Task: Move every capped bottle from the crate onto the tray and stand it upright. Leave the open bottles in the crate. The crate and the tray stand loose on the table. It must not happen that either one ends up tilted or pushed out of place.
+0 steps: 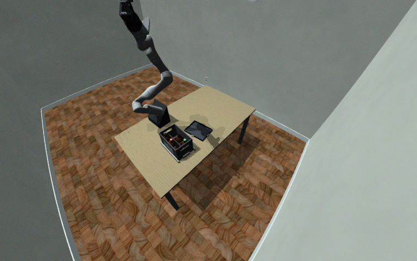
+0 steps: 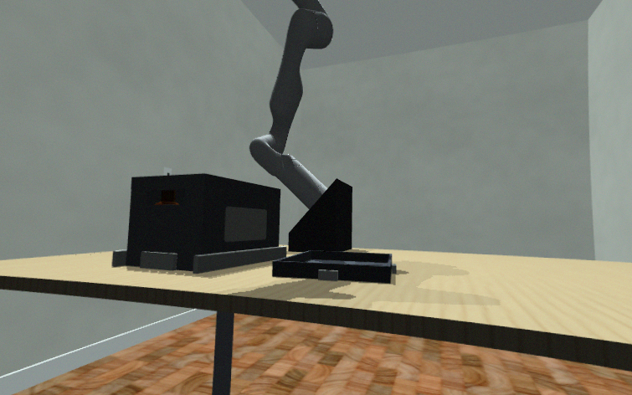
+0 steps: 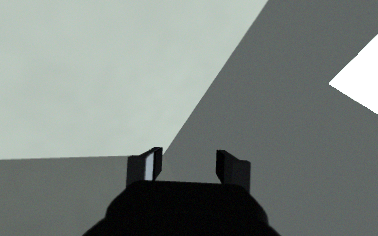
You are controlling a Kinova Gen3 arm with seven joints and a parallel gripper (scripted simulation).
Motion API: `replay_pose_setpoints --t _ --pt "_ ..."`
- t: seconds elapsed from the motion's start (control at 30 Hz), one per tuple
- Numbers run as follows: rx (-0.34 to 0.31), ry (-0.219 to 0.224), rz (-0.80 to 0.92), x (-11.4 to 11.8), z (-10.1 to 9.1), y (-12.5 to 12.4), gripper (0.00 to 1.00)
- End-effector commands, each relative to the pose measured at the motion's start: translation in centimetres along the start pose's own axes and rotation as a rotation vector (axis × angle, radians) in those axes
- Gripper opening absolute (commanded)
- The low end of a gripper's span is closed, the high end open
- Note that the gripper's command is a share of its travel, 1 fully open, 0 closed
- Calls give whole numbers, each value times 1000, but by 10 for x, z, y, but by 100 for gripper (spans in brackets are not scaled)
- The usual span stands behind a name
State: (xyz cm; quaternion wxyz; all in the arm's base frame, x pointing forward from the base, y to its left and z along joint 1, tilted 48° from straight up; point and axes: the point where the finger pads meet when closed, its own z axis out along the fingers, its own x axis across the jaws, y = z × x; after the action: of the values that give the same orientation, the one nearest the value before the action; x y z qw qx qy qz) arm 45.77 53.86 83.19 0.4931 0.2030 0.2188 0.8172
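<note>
Open claw (image 1: 126, 6) (image 3: 189, 160) raised high, crate (image 1: 185, 145) (image 2: 168, 225) just beside tray (image 1: 205, 137) (image 2: 298, 270), gap between their edges

Legible texts, labels, brands, numbers, signs: none; any small marking on the crate (image 1: 176, 152) (image 2: 166, 230) or arm (image 1: 152, 91) (image 2: 286, 98) is perhaps too dim to read.

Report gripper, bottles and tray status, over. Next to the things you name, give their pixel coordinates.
Gripper (image 1: 126, 13) (image 3: 189, 160) open, raised well above the table. Bottles (image 1: 178, 137) in crate (image 1: 184, 153) (image 2: 166, 225). Tray (image 1: 198, 130) (image 2: 298, 269) bare. Crate walls surround bottles.
</note>
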Motion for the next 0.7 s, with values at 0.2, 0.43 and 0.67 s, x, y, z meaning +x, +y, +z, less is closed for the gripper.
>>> replay_pose_setpoints --t 0.2,0.43,0.67 --pt "-6 -32 -48 -19 6 -5 100" --pt "-7 -45 -58 -41 13 -10 100" --pt "-8 -57 -67 -59 19 -15 100"
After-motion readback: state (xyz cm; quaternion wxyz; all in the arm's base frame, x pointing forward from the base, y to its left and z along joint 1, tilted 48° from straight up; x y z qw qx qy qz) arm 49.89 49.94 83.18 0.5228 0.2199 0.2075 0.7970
